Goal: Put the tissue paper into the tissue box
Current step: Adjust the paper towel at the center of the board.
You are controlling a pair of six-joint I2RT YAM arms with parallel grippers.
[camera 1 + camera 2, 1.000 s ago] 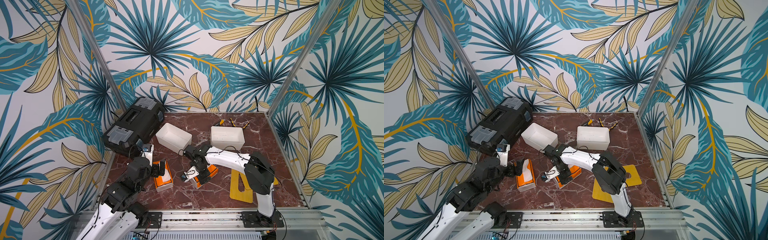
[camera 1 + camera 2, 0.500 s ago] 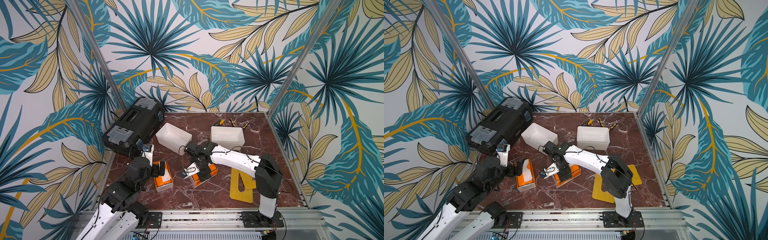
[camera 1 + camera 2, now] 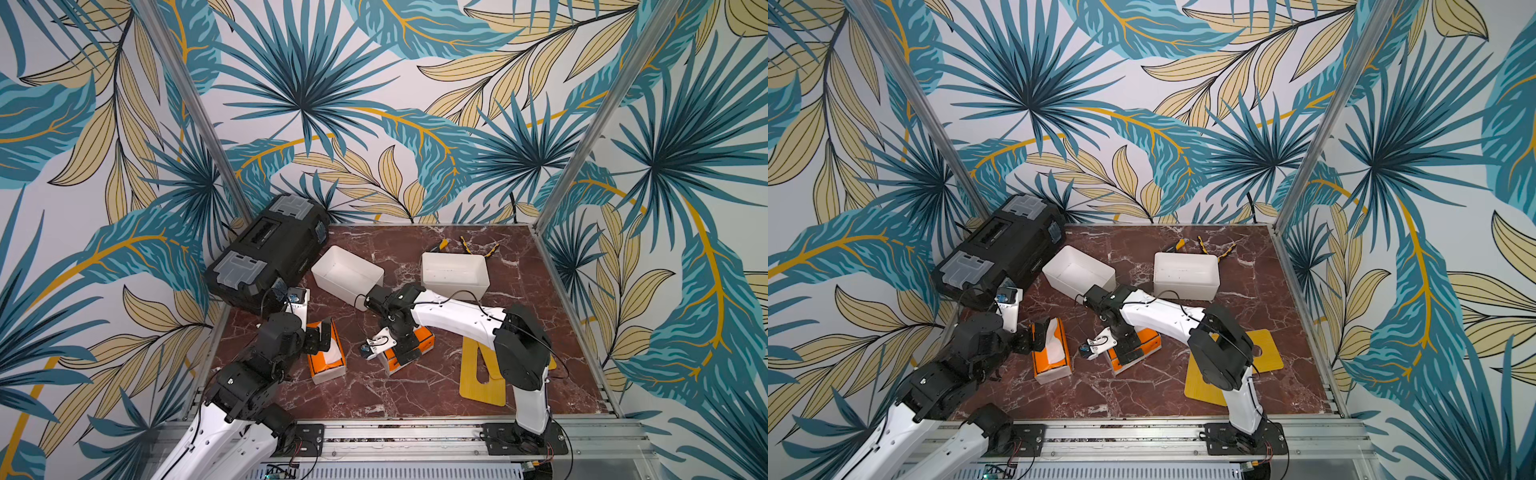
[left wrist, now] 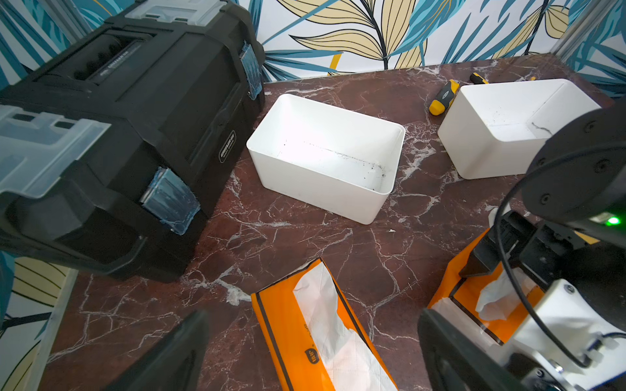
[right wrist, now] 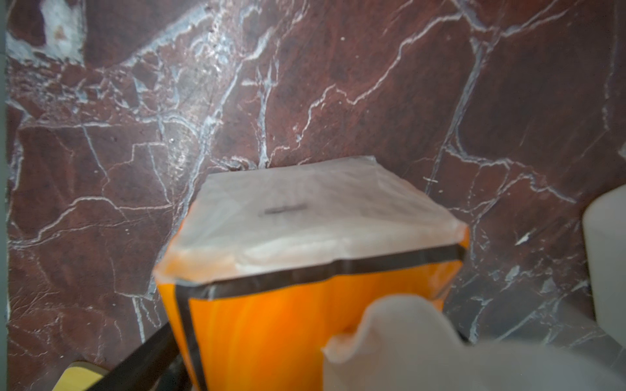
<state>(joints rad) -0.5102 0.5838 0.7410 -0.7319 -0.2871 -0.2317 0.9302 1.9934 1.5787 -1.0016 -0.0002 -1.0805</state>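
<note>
Comparing with the earlier frames, little differs. The left gripper keeps its place at the back end of the left orange, black-trimmed soft tissue box. The right arm's elbow, swung outward half a second ago, is back where it stood a second ago, and the right gripper remains over the right orange tissue box. Both boxes lie where they lay on the red-brown, white-veined marble table.

The left wrist view shows the left pincer from close up. Its two black fingers stand wide apart, released, with the left box seen between them. That view also shows crumpled white tissue paper standing out of that box's long slot. A second tissue tuft rises from the right box.

In the blurred right wrist view that tuft fills the near corner, the box's milky end face shows, and one dark finger runs alongside the box. In both top views the right jaws straddle the box, spread wide, squeezing nothing.

A hard black plastic toolbox with translucent grey latches sits at the back left. Then come the left white plastic bin and the right white plastic bin, both smooth, rectangular and open. Yellow-and-black-handled tools lie behind the right bin. A flat yellow wooden board with a cut-out handle lies under the right arm.
</note>
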